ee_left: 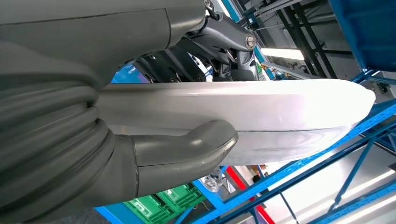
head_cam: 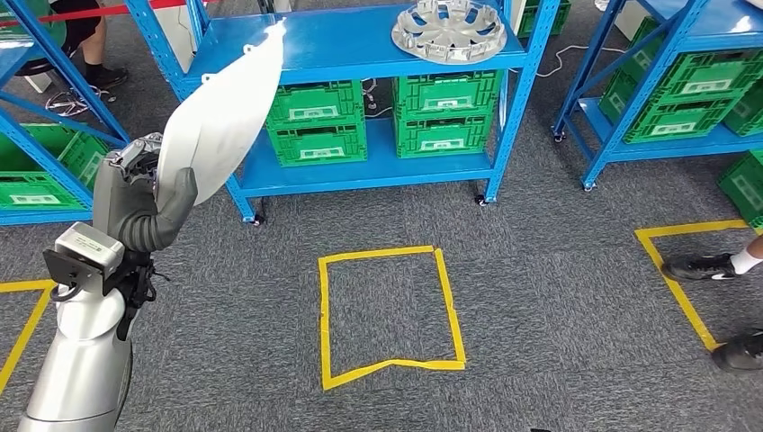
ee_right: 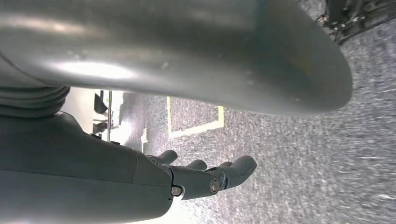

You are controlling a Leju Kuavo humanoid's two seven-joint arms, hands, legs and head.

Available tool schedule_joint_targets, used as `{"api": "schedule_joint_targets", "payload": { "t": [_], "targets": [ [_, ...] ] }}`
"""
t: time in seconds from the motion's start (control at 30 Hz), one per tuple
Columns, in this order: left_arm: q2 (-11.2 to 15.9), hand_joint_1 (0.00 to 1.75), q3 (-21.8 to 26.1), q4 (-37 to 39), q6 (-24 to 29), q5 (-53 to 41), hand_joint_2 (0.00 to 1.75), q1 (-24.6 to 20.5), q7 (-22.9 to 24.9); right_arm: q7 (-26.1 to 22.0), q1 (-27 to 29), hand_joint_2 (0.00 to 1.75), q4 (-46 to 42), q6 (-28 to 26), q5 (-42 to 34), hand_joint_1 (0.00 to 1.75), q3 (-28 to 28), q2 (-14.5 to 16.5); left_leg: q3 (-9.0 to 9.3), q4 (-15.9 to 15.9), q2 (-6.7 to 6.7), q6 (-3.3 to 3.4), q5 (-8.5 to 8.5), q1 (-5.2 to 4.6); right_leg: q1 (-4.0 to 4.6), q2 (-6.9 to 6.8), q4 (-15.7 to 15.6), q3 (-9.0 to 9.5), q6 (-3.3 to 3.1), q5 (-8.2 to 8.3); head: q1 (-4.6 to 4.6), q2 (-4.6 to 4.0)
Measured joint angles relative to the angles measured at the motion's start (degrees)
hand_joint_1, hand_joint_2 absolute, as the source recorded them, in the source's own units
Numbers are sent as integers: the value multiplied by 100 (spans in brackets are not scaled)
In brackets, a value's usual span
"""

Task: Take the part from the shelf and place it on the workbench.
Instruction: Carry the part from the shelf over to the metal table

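My left hand [head_cam: 144,202] is raised at the left of the head view and grips a large white curved shell-shaped part [head_cam: 220,108]. The part sticks up and away from the hand toward the blue shelf [head_cam: 333,40]. In the left wrist view the thick thumb [ee_left: 187,149] lies across one face of the white part [ee_left: 261,112], and the darker fingers sit behind it. My right hand [ee_right: 205,175] hangs over the grey carpet with its fingers loosely extended and nothing in them.
A silver wheel cover [head_cam: 450,29] lies on the shelf's top level, with green crates [head_cam: 317,121] below. A yellow tape square [head_cam: 391,310] marks the carpet ahead. A person's shoes [head_cam: 702,265] stand at the right, and another person's legs [head_cam: 90,54] are at the far left.
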Motion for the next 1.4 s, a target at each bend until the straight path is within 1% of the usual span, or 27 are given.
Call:
{"api": "schedule_joint_targets", "payload": {
  "t": [0.07, 0.13, 0.17, 0.2, 0.23, 0.3, 0.33, 0.37, 0.43, 0.47, 0.53, 0.57, 0.63, 0.67, 0.73, 0.8, 0.83, 0.9, 0.97, 1.03, 1.1, 1.17, 1.2, 1.27, 1.33, 1.37, 1.4],
  "targets": [
    [-42, 175, -11, -16, 0, -9, 175, -25, -6, 11, 7, 0, 0, -5, -22, 0, -4, 9, 289, -516, -8, 60, -154, -57, -24, -2, -49, -20, 72, 130, -7, 0],
    [-89, 175, -37, -14, 0, -24, 175, -53, 6, 10, 21, 0, 1, -10, -26, 0, -6, 9, 213, -602, 6, 126, -33, -74, -45, 5, -111, -29, 151, 227, -21, 0],
    [-114, 175, -55, -13, 2, -32, 175, -66, 22, 5, 29, 0, 2, -11, -25, 0, -7, 11, 166, -633, 19, 174, 46, -62, -47, 15, -78, -60, 183, 146, -20, -1],
    [-142, 175, -70, -14, 4, -38, 175, -77, 37, 10, 37, 0, 2, -11, -24, 0, -7, 14, 108, -661, 31, 215, 137, -46, -47, 24, 54, -110, 209, -61, -13, -1],
    [-169, 175, -82, -16, 7, -45, 175, -86, 50, 17, 40, 0, 2, -13, -23, 0, -8, 16, 32, -670, 42, 245, 227, -34, -56, 31, 318, -183, 228, -377, -7, -1],
    [-208, 175, -91, -22, 10, -52, 175, -94, 70, 37, 34, 0, 2, -15, -21, 0, -8, 18, -171, -654, 44, 264, 394, -33, -51, 33, 1065, -334, 271, -933, 4, 0],
    [-218, 175, -92, -23, 11, -55, 175, -94, 79, 37, 29, 0, 2, -16, -19, 0, -8, 16, -289, -634, 49, 258, 473, -30, -50, 33, 1387, -362, 288, -1009, 4, 0],
    [-222, 175, -93, -23, 11, -55, 175, -94, 84, 34, 27, 0, 2, -16, -18, 0, -8, 14, -412, -603, 55, 245, 544, -23, -51, 32, 1556, -317, 302, -929, 5, 0],
    [-224, 175, -93, -25, 10, -55, 175, -95, 93, 38, 24, 0, 2, -16, -17, 0, -8, 11, -664, -497, 62, 198, 663, 1, -66, 31, 1321, 62, 333, -618, 5, 0],
    [-223, 175, -93, -33, 10, -55, 175, -97, 98, 45, 18, 0, 2, -16, -16, 0, -8, 10, -782, -422, 61, 167, 706, 4, -77, 32, 955, 384, 350, -601, 9, 0],
    [-213, 175, -93, -58, 9, -50, 175, -113, 105, 64, 3, 0, 1, -13, -9, 0, -8, 9, -938, -281, 62, 96, 774, -3, -73, 46, 243, 900, 289, -827, 15, 0],
    [-207, 175, -93, -69, 9, -44, 175, -124, 106, 66, -1, 0, 1, -10, -4, 0, -8, 8, -971, -253, 63, 60, 816, -10, -61, 51, 57, 1005, 233, -939, 18, 0],
    [-189, 175, -92, -68, 10, -29, 175, -139, 103, 53, 7, 0, 0, -3, 9, 0, -8, 9, -990, -264, 59, -6, 904, 0, -50, 34, 4, 954, 109, -905, 24, 0],
    [-168, 175, -91, -65, 10, -18, 175, -141, 102, 45, 11, 0, 0, 1, 20, 0, -8, 11, -1013, -240, 50, -39, 846, 9, -52, 21, 4, 904, 55, -841, 21, 0],
    [-107, 175, -85, -61, 9, -1, 175, -134, 98, 41, 13, 0, 0, 13, 55, 0, -8, 13, -1120, 77, 35, -102, 405, 31, -65, -5, -7, 756, -30, -698, 10, 0],
    [-43, 175, -78, -69, 9, 2, 175, -101, 71, 41, 15, 0, 0, 61, 111, 0, -8, 8, -1251, 738, 31, -152, -123, 41, -59, -9, -7, 582, -60, -560, 3, 0],
    [-8, 175, -76, -73, 9, 1, 175, -66, 49, 41, 17, 0, 0, 101, 143, 0, -6, 4, -1285, 1068, 30, -163, -200, 43, -52, -22, -6, 494, -63, -493, 3, 0],
    [56, 175, -68, -78, 12, -7, 175, 18, 16, 41, 23, 0, 0, 177, 184, 0, -2, -3, -1176, 1329, 32, -143, 37, 40, -34, -66, -3, 325, -60, -353, 3, 0],
    [100, 175, -54, -85, 22, -19, 175, 61, 13, 41, 25, 0, 0, 208, 194, 0, 1, -7, -701, 830, 95, -55, 266, 11, -13, -126, -1, 191, -48, -234, 3, 0],
    [110, 175, -41, -119, 45, -30, 175, 64, 4, 40, 29, 0, 0, 216, 200, 0, 2, -5, -87, -42, 225, 46, 81, -51, 4, -198, 0, 141, -6, -151, 6, 0],
    [112, 175, -30, -155, 73, -36, 175, 64, -16, 39, 27, 0, 0, 217, 205, 0, 2, -7, 160, -504, 254, 113, -94, -99, -7, -292, -21, 146, 66, -83, 0, 0],
    [116, 175, -16, -168, 98, -34, 175, 84, -31, 39, 21, 0, 0, 218, 212, 0, 2, -14, 129, -584, 172, 178, -4, -86, -28, -304, -7, 138, 145, -69, -6, 0],
    [117, 175, -7, -170, 108, -33, 175, 95, -33, 39, 21, 0, 0, 221, 216, 0, 3, -17, 112, -608, 131, 213, 59, -75, -33, -238, 97, 95, 177, -160, -4, 0],
    [113, 175, 5, -174, 125, -32, 175, 125, -33, 40, 29, 0, 0, 228, 233, 0, 5, -28, 30, -616, 51, 256, 170, -61, -35, -61, 672, -138, 222, -570, 2, 0],
    [111, 175, 17, -179, 133, -31, 175, 191, -31, 41, 37, 0, 0, 238, 260, 0, 5, -42, -101, -573, -41, 266, 246, -63, -26, 2, 1406, -408, 240, -958, 4, 0],
    [114, 175, 24, -186, 137, -31, 175, 235, -31, 41, 38, 0, 0, 246, 275, 0, 5, -51, -162, -542, -89, 260, 271, -63, -22, 8, 1556, -428, 242, -1005, 5, 0],
    [120, 175, 34, -198, 141, -31, 175, 280, -32, 41, 39, 0, 0, 256, 293, 0, 6, -57, -216, -505, -136, 251, 288, -60, -22, 13, 1486, -334, 240, -950, 5, 0]
  ]
}}
